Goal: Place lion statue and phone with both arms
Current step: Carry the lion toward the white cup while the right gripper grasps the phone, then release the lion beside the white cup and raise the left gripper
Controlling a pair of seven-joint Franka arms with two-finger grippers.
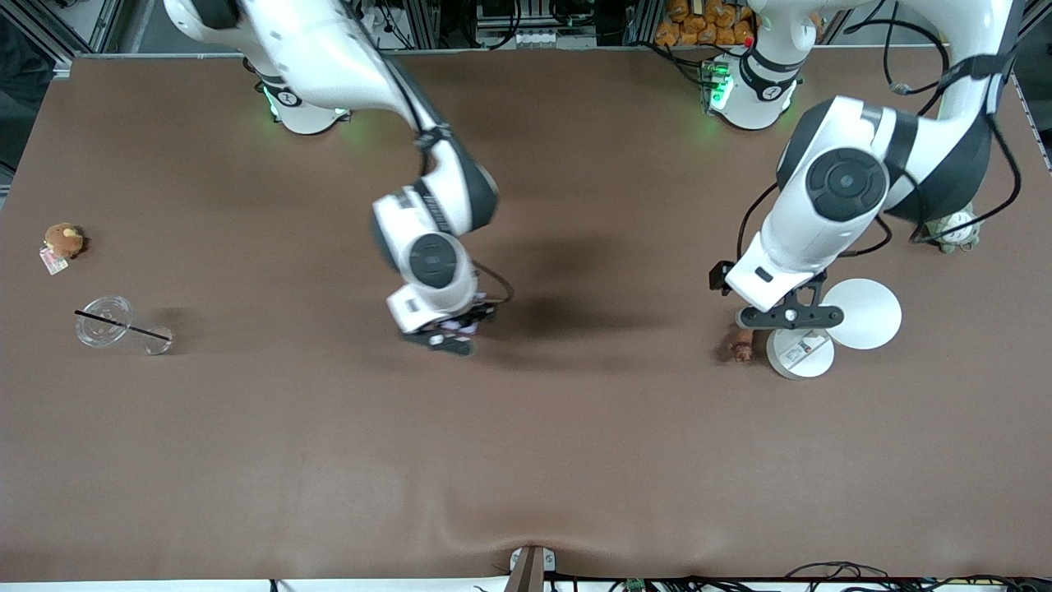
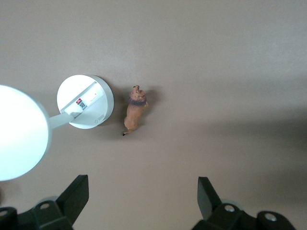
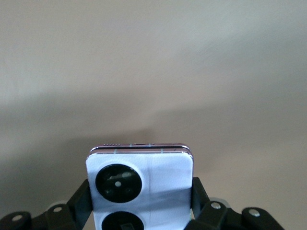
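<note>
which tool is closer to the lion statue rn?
Left. The left tool hangs open well above the lion statue; the right tool is mid-table, shut on the phone.

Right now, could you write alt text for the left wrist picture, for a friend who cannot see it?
A small brown lion statue lies on a plain brown table, untouched, beside a round white lamp base. The left end effector hangs above with its two dark fingers spread wide and nothing between them. A bright white disc fills one edge.
</note>
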